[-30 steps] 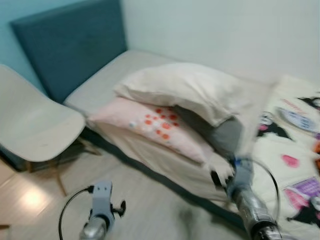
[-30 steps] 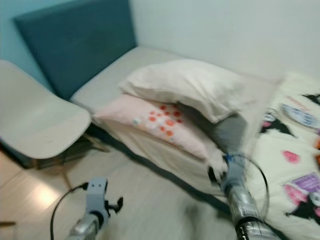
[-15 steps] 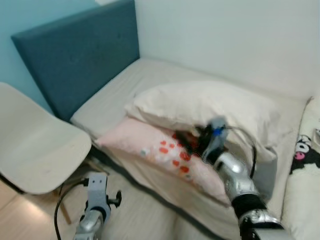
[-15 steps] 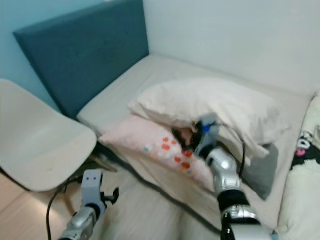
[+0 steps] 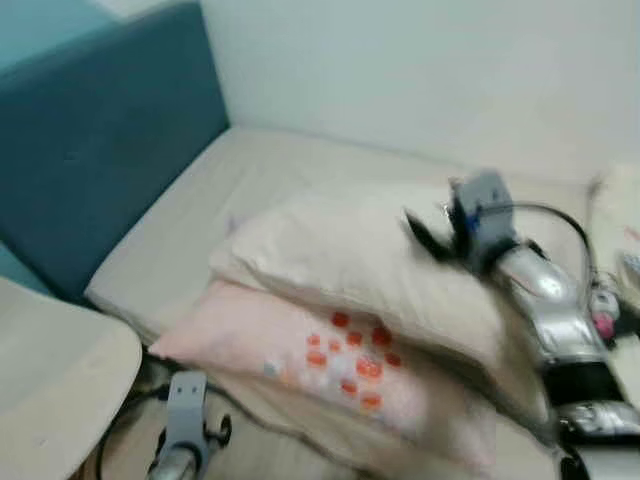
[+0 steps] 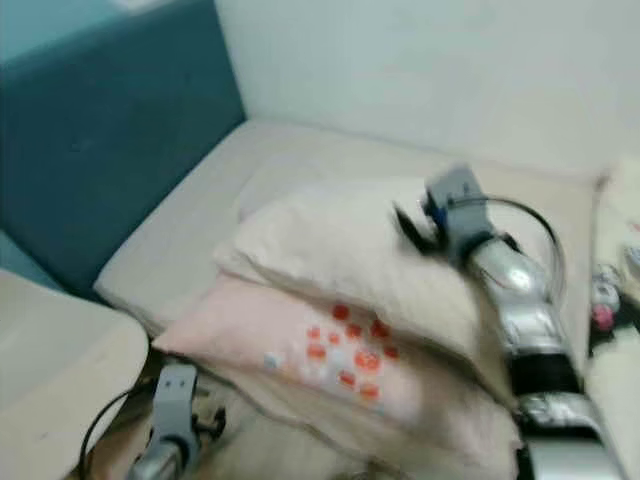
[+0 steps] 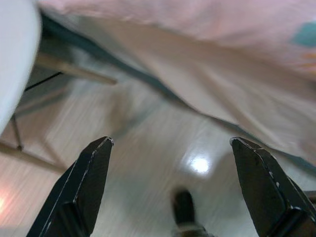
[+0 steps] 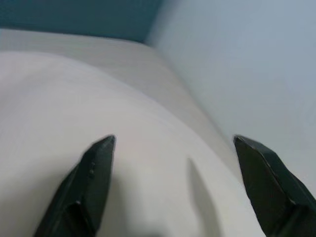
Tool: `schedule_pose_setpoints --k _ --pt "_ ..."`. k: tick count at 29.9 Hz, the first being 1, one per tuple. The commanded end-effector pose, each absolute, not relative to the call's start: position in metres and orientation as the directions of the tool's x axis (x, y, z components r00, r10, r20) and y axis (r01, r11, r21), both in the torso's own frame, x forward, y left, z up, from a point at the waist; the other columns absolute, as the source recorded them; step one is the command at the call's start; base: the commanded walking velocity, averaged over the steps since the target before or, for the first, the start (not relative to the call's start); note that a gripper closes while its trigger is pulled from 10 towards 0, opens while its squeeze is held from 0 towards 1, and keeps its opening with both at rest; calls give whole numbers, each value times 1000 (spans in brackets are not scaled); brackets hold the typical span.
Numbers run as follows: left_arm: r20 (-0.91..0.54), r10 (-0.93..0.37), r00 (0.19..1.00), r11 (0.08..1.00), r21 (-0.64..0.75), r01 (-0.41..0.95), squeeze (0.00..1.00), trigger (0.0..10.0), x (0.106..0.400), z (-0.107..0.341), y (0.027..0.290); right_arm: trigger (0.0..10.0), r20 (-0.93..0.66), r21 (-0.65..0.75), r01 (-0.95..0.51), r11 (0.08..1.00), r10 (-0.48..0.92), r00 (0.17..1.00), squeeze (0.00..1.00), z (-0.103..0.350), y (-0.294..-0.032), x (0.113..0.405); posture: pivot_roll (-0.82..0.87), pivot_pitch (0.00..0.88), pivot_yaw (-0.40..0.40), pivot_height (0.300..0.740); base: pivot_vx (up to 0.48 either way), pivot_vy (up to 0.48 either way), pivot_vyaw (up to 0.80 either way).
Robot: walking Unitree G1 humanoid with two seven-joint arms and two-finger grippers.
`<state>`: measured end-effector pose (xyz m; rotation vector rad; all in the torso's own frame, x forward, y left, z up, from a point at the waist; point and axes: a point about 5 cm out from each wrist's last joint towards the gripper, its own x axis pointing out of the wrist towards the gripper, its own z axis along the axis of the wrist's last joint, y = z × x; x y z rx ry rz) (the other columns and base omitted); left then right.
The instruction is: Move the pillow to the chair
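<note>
A cream pillow (image 5: 340, 255) lies on top of a pink pillow (image 5: 310, 350) with red dots, both on the bed. My right gripper (image 5: 418, 232) hovers over the cream pillow's far right part; its fingers (image 8: 94, 173) are spread wide in the right wrist view, with the cream pillow (image 8: 74, 128) just below them and nothing held. The white chair (image 5: 50, 380) stands at the lower left beside the bed. My left gripper (image 7: 170, 148) hangs low near the chair, open, above the wooden floor (image 7: 148, 163).
A teal headboard (image 5: 90, 140) rises at the left end of the bed, and a white wall (image 5: 420, 70) runs behind it. The bare mattress (image 5: 200, 200) stretches between headboard and pillows. A patterned blanket (image 5: 620, 300) lies at the right edge.
The camera has moved closer to the bed and turned. My right gripper has risen from the pink pillow's edge up over the cream pillow. The left arm stays low.
</note>
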<state>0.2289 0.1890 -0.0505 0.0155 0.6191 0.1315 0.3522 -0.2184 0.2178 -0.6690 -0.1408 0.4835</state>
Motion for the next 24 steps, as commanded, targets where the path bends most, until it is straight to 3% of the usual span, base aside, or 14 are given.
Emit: schedule_pose_setpoints --k 1,5,13,16,22,24 --pt "-655 145 742 989 84 -120 0 10000 208 -65 195 10000 -199 -644 -546 535 573 795 0 200 -209 340 -234 125 44 740 0 0 0" --pt "-691 154 706 988 101 -117 0 10000 198 -71 197 10000 -331 -615 -680 400 651 683 0 192 -204 325 -237 126 45 740 0 0 0" --pt "-737 148 660 989 126 -82 0 10000 186 -79 195 10000 -380 -542 -764 351 708 595 0 188 -190 316 -235 125 49 740 0 0 0" --pt "-753 145 642 989 135 -65 0 10000 182 -81 195 10000 -544 -539 -802 258 621 565 0 169 -195 311 -231 124 50 740 0 0 0" --pt "-766 127 630 990 139 -30 0 10000 178 -83 194 10000 -714 -547 -812 203 393 579 0 142 -207 310 -226 123 50 740 0 0 0" --pt "-770 123 626 990 139 -25 0 10000 175 -85 193 10000 -708 -626 -749 218 243 663 0 137 -216 317 -227 120 49 740 0 0 0"
